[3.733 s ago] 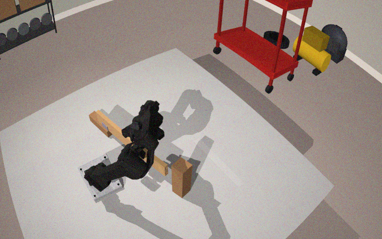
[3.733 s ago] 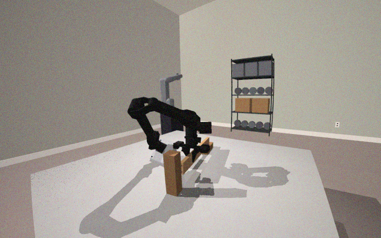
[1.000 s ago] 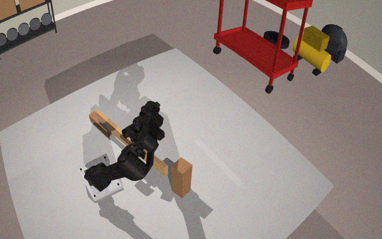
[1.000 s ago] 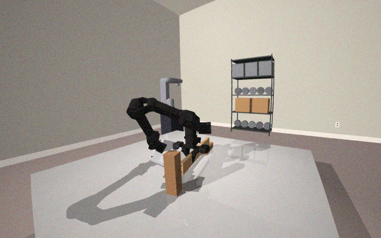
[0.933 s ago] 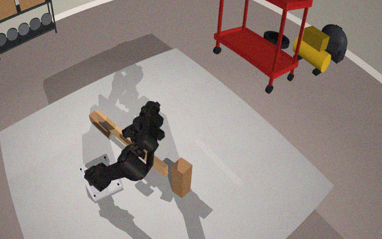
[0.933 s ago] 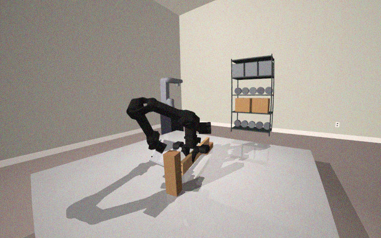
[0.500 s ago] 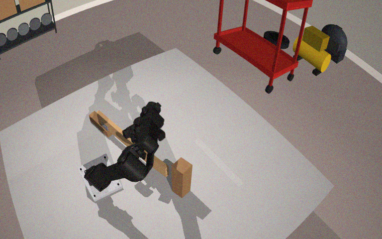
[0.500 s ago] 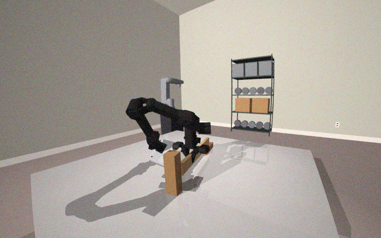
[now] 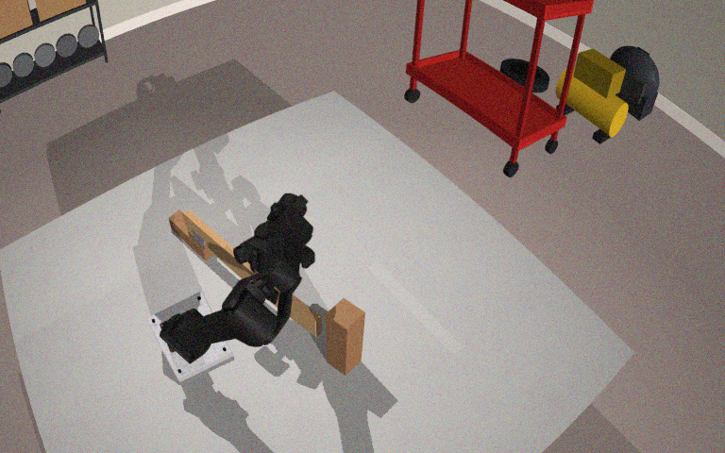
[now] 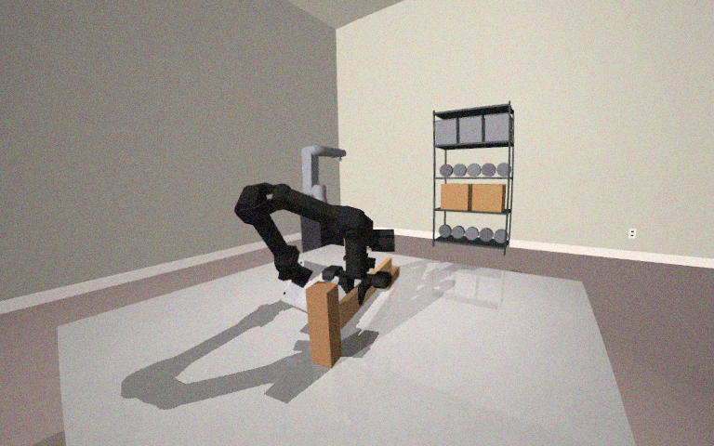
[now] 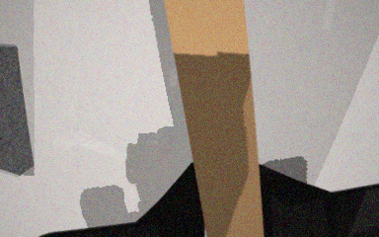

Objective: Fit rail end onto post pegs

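The long wooden rail (image 9: 303, 313) (image 10: 348, 311) (image 11: 209, 30) runs from the footboard block (image 9: 185, 235) (image 10: 395, 275) to just in front of the post (image 9: 345, 342) (image 10: 322, 325). The far end is at the grey bracket (image 9: 198, 238). The near end is raised off the table, with a narrow gap to the upright post in the top view. The pegs are too small to make out clearly, and the holes are hidden. My gripper (image 10: 354, 296) (image 11: 216, 166) points down and is shut on the rail, between its middle and near end. The arm hides the fingertips in the top view.
The arm's white base plate (image 9: 207, 365) is bolted beside the rail, and the arm arches over it. The post stands close beyond the gripper. A red cart (image 9: 480, 95), a yellow machine (image 9: 593, 109) and a shelf rack (image 10: 472, 177) stand on the floor off the table.
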Controlling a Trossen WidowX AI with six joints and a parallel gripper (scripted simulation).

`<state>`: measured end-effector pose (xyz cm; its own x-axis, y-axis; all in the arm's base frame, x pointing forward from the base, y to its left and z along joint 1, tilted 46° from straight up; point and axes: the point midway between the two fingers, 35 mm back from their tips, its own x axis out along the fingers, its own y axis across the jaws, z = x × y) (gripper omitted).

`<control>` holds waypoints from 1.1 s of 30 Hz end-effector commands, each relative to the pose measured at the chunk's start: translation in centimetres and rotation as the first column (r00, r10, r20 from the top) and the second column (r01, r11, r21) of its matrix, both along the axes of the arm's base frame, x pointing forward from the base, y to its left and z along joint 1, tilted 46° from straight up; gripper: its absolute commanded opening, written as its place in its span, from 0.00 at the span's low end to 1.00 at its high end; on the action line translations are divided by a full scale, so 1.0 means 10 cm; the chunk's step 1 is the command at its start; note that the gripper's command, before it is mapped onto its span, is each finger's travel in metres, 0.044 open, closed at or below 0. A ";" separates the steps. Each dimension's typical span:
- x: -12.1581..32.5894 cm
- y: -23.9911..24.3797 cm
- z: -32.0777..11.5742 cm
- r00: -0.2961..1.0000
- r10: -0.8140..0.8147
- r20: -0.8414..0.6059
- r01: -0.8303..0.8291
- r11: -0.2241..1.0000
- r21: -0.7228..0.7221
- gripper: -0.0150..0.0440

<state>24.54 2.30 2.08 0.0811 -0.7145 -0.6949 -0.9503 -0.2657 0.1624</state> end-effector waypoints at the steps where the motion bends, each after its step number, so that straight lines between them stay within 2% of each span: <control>1: 0.03 0.02 0.03 1.000 0.010 0.003 -0.010 1.000 0.002 0.25; 33: 0.07 -0.04 0.09 1.000 0.010 0.003 -0.010 1.000 0.002 0.25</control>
